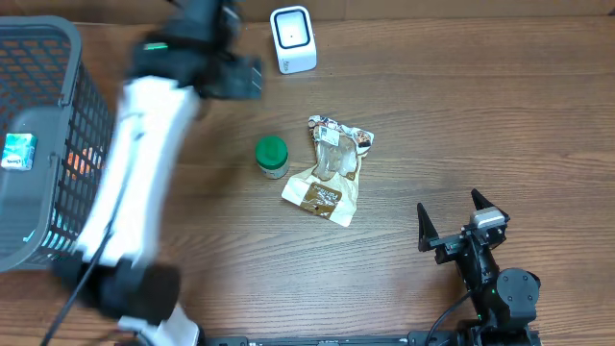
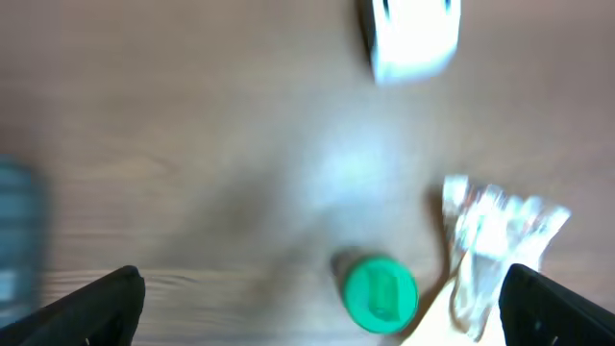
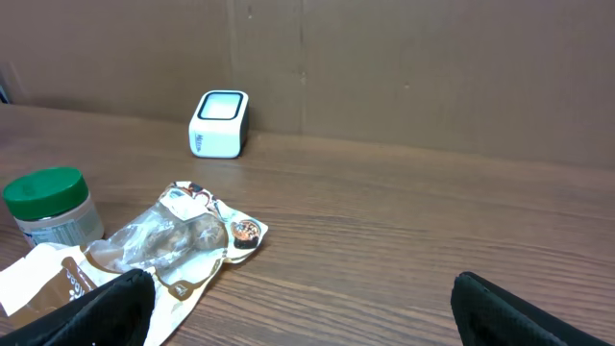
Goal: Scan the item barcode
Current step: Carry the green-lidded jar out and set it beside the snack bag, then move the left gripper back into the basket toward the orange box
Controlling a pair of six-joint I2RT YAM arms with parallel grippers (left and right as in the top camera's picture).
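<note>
Plainly, left end effector [image 2: 322,293] and right end effector [image 3: 303,286] gape; jar [image 1: 271,154] beside pouch [image 1: 329,171].

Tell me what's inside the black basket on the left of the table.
Through the mesh of the basket, what looks like a teal packet and an orange item show. The dark mesh wall hides the rest, so any other contents cannot be told.

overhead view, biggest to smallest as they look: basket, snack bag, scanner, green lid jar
1. dark mesh plastic basket
2. crinkled clear-and-tan snack bag
3. white box-shaped scanner
4. small green-lidded jar
</note>
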